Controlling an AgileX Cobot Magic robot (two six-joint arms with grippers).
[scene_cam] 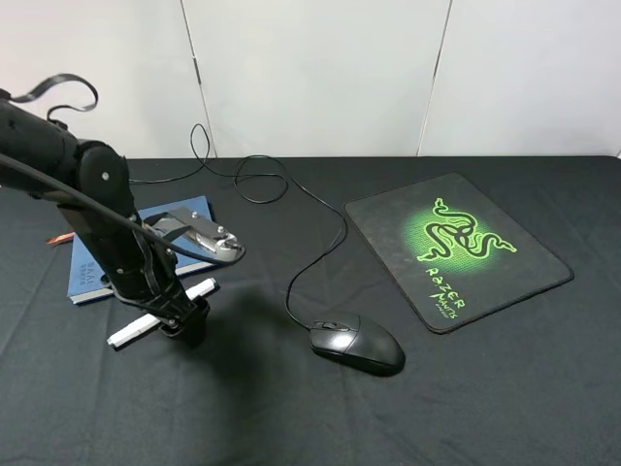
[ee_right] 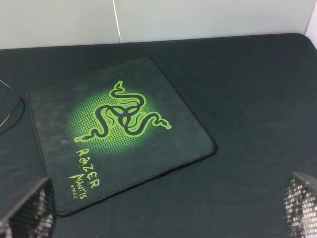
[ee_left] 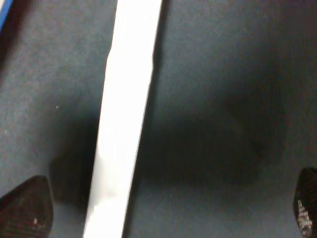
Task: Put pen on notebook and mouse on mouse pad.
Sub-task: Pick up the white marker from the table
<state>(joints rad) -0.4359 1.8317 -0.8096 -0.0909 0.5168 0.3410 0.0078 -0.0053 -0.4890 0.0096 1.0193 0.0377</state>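
The white pen (scene_cam: 133, 331) lies on the black cloth just in front of the blue notebook (scene_cam: 85, 275). My left gripper (scene_cam: 189, 323) is lowered over the pen's middle. In the left wrist view the pen (ee_left: 126, 114) runs between the open fingers of the left gripper (ee_left: 166, 208), closer to one finger (ee_left: 27, 208), and neither finger touches it. The black mouse (scene_cam: 356, 344) sits on the cloth, left of the mouse pad (scene_cam: 456, 248). My right gripper (ee_right: 163, 208) is open and empty, looking over the mouse pad (ee_right: 119, 129).
The mouse cable (scene_cam: 320, 248) curls from the mouse back toward the wall, passing between the notebook and the pad. A blue notebook edge (ee_left: 5, 12) shows at a corner of the left wrist view. The right arm is outside the high view.
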